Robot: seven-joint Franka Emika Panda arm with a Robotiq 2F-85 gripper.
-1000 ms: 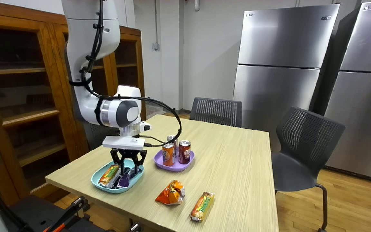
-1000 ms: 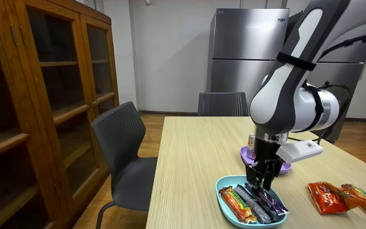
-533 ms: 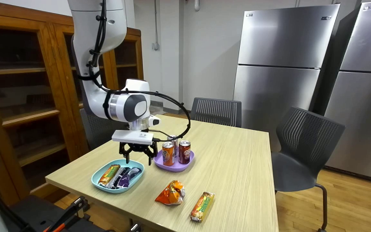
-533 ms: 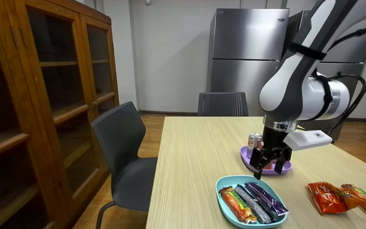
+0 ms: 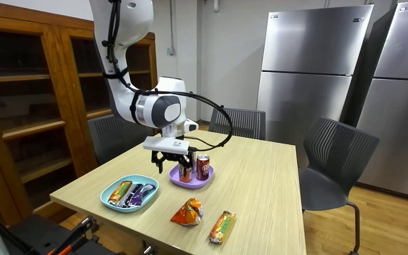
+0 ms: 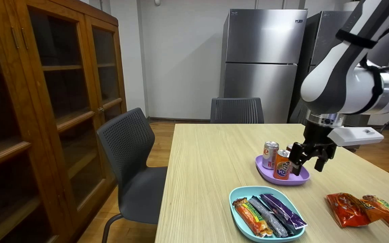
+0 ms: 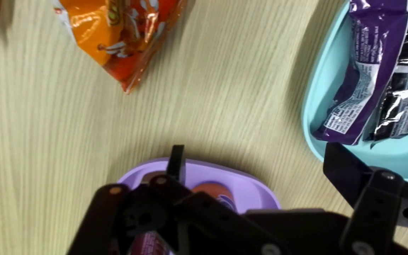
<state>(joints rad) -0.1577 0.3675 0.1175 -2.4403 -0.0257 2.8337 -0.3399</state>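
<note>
On a pale wooden table (image 6: 208, 162), an orange can (image 6: 282, 165) stands beside a silver can (image 6: 269, 154) on a purple tray (image 6: 265, 172), while the empty gripper (image 6: 307, 169) hovers close by, fingers (image 7: 345, 173) spread wide, so a low sideways swing could knock the orange can over.

On one table (image 5: 257, 184): three cans (image 6: 282, 165), two trays (image 6: 245, 191), four wrapped bars (image 6: 252, 217) and one bag (image 5: 188, 214).
At mid-frame in an exterior view, one purple tray (image 5: 194, 185) holds all three cans: one orange, one silver, one dark red. At lower left, one teal tray (image 5: 128, 210) holds three of the wrapped bars. At lower centre lie the fourth bar (image 5: 222, 227) and the one bag. Chairs (image 5: 237, 123) number three: one left, one at centre, one right. Refrigerators (image 5: 306, 88) number two, both upper right. One wooden cabinet (image 5: 67, 88) fills the left.
</note>
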